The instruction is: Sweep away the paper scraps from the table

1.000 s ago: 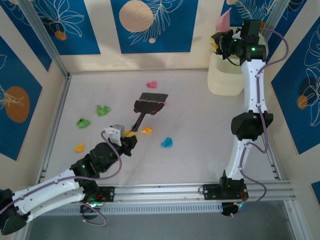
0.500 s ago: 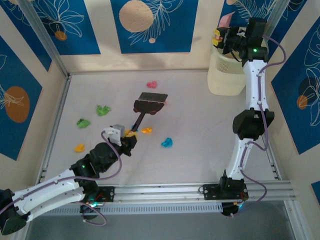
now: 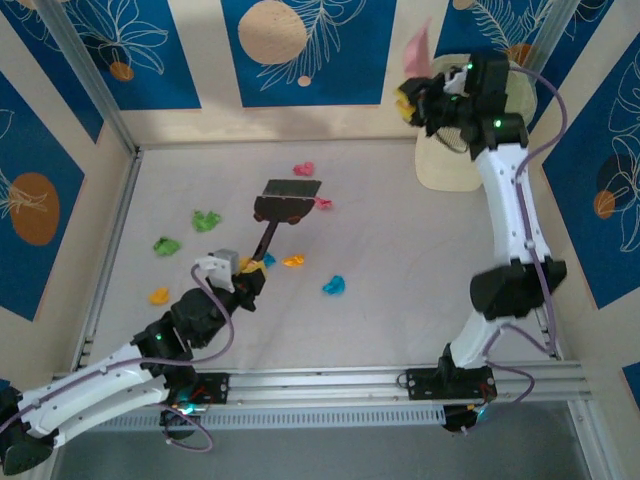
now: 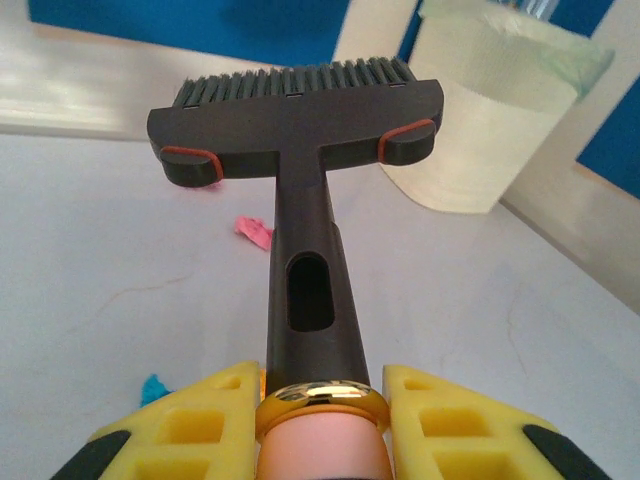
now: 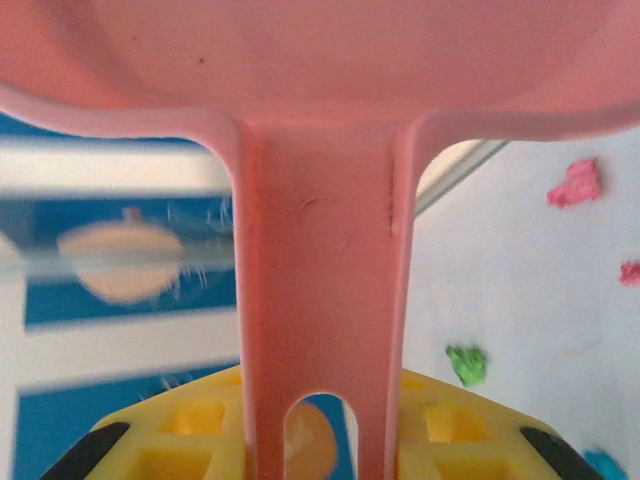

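Several bright paper scraps lie on the table (image 3: 400, 250): pink (image 3: 303, 169), red (image 3: 325, 204), two green (image 3: 207, 220) (image 3: 167, 245), two orange (image 3: 159, 296) (image 3: 293, 261) and cyan (image 3: 333, 286). My left gripper (image 3: 245, 275) (image 4: 322, 420) is shut on the thin handle of the dark brush (image 3: 287, 200) (image 4: 295, 110), whose head is just left of the red scrap (image 4: 254, 231). My right gripper (image 3: 410, 100) (image 5: 320, 440) is shut on the handle of the pink dustpan (image 3: 418, 45) (image 5: 320, 250), held high at the back, left of the bin. The right wrist view has a pink scrap (image 5: 575, 185) and a green scrap (image 5: 466, 363) below the pan.
A pale translucent waste bin (image 3: 450, 160) (image 4: 490, 120) stands at the back right corner. Aluminium rails (image 3: 400, 380) edge the table in front, and blue-panelled cream walls close it in on the other sides.
The right arm swung the dustpan left, from over the bin toward the back wall. The left arm shifted the brush slightly left, and a red scrap now shows beside its head.
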Motion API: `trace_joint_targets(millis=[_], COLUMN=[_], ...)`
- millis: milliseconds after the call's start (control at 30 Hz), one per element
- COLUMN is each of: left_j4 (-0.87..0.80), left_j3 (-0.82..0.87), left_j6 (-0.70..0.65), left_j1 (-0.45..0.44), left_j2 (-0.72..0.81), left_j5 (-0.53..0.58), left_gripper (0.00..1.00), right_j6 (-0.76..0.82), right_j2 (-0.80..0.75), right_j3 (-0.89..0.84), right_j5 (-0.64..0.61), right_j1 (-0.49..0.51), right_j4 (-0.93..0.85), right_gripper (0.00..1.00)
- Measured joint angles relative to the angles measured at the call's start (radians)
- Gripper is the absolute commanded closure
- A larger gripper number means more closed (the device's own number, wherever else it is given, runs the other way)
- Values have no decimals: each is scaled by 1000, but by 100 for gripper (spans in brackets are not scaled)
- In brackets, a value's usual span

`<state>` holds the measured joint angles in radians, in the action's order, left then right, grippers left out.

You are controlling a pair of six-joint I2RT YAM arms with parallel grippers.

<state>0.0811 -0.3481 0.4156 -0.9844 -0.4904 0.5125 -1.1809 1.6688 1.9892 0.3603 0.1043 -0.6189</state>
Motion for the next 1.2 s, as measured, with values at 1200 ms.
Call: trace_joint_targets(millis=[1200], left_j4=[-208], left_j3=[-220], left_j6=[45], left_j1=[0], left_j2=[-307], left_j5=[-73], left_gripper=[100], right_j6=[354], right_j2=[-573], right_j3=[-930], right_j5=[-567], right_j1=[971], right_j4=[-558], right_gripper=[100])
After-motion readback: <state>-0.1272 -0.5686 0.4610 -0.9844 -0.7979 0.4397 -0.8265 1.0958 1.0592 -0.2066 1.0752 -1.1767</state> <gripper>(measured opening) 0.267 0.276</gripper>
